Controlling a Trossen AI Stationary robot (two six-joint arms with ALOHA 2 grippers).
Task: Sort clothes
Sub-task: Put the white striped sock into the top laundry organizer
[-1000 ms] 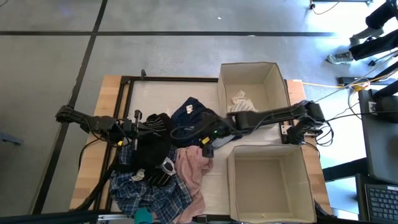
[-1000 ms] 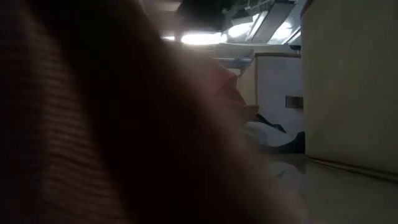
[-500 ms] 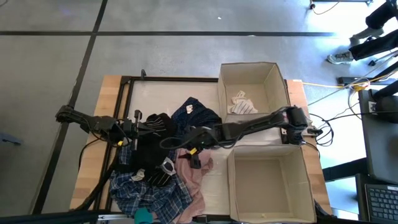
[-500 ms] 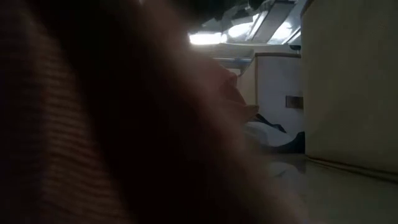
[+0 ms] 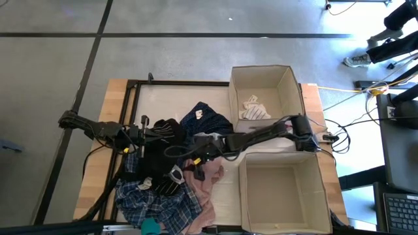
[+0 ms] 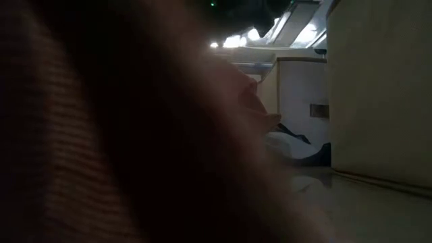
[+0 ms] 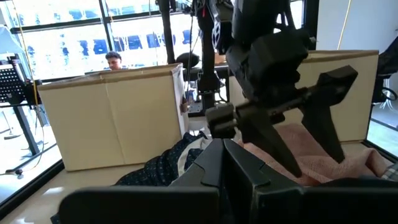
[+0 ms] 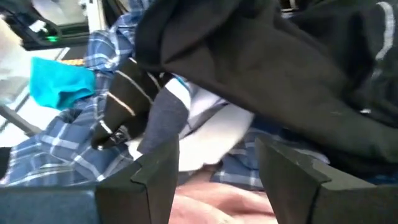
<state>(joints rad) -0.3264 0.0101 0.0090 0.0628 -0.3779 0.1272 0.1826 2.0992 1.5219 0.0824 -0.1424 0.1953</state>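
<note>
**Sorting clothes: right arm reaches into the pile**

Reaching from the right of the frame in the high view, the right arm stretches leftward across the table [image 5: 117,91], its right gripper [image 5: 193,158] below the centre, over the upper edge of the pink garment [image 5: 204,183]. The left gripper [image 5: 157,132] sits left of centre, its fingers pressed together, against the black garment [image 5: 160,156]. The navy garment [image 5: 199,121] lies just above centre, touching the black one. The plaid shirt [image 5: 153,202] spreads at the lower left, and the small teal piece [image 5: 149,226] shows at the bottom edge. A cream-white cloth [image 5: 252,108] lies inside the upper box [image 5: 262,70] at the upper right; the lower box [image 5: 281,196] stands at the lower right.

In the low view, a dark blurred mass fills the left and centre of the frame, too close to identify. The wall of one box [image 6: 378,94] fills the right, with another box [image 6: 300,101] behind it.

In the left wrist view, the left arm's own fingers [image 7: 224,168] meet at bottom centre. The right arm's gripper hangs at centre right, its jaws spread above pink fabric [image 7: 348,158]; navy fabric [image 7: 161,168] lies at lower centre.

In the right wrist view, the right gripper's fingers [image 8: 158,171] stand apart at the bottom, holding nothing, with black fabric [image 8: 280,68] across the top, plaid [image 8: 56,149] at left and teal [image 8: 59,84] at upper left
</note>
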